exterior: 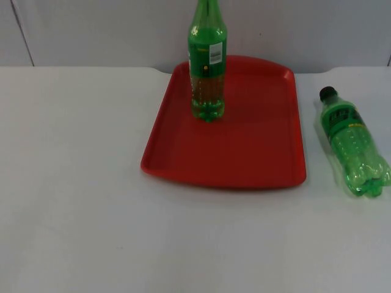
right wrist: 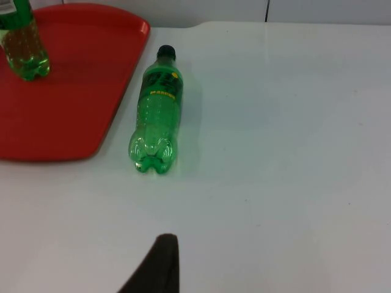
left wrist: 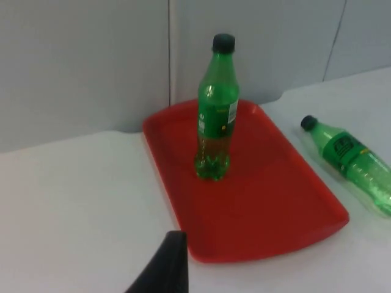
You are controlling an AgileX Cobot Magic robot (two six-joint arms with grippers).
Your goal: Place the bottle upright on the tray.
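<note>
Green plastic marks both bottles, two in all, with one red tray [exterior: 244, 152] on the white table [exterior: 73, 183]. In the top view, the standing bottle [exterior: 207, 67] is upright on the far part of the tray, long axis vertical, its neck rising out of the picture. The lying bottle [exterior: 353, 141] rests on its side on the table just beside the tray's right edge, apart from it, long axis running roughly along that edge, black cap toward the grey partition wall [exterior: 91, 30] and base toward the near side. In the left wrist view, the standing bottle [left wrist: 216, 116] shows its black cap uppermost, and the lying bottle [left wrist: 348, 160] sits off the tray [left wrist: 269, 207]; one black fingertip of the left gripper [left wrist: 165, 268] stands over bare table, well apart from both bottles, and whether its jaws are open or closed cannot be told. In the right wrist view, the lying bottle [right wrist: 157, 110] points its base toward the right gripper [right wrist: 156, 265], well apart from that fingertip, beside the tray [right wrist: 67, 110]; the jaw state cannot be told here either.
</note>
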